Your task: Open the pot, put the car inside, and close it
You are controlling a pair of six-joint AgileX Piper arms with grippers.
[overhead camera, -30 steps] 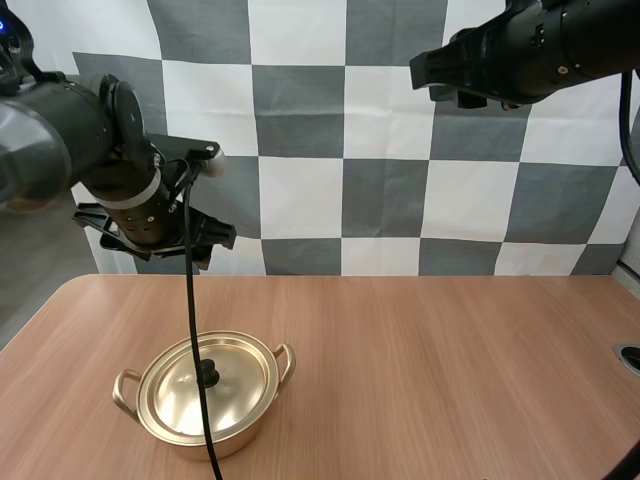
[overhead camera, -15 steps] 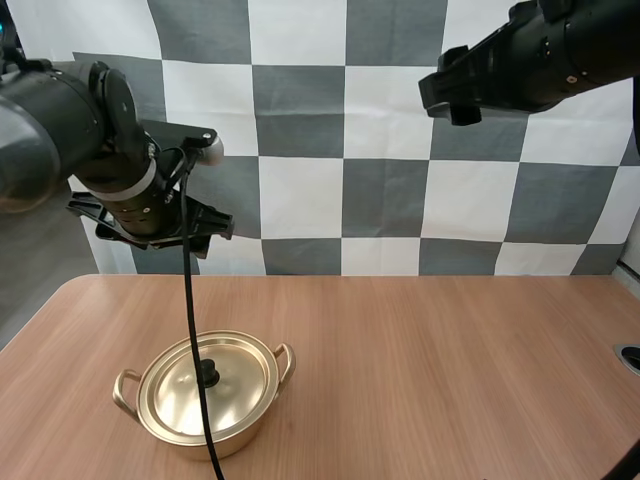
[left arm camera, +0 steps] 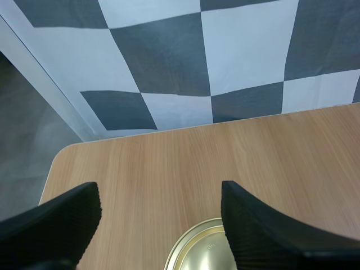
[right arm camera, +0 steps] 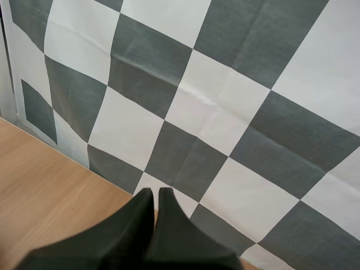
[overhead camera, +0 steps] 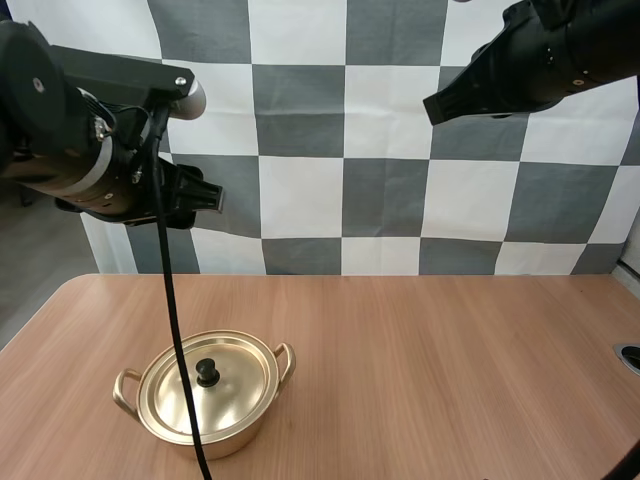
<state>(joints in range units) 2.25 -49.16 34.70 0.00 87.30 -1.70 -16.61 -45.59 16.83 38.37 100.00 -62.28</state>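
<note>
Your left pincer (left arm camera: 160, 191) hangs with its fingers spread wide, holding nothing, well above the counter (overhead camera: 430, 350); the rim of the gold pot (left arm camera: 199, 250) shows between them. Your right pincer (right arm camera: 156, 194) is raised near the counter's back edge, its fingers partly closed with a gap between them, empty. You find the pot on the counter's near left, lid (overhead camera: 230, 390) on, black knob (overhead camera: 207, 372) upright.
</note>
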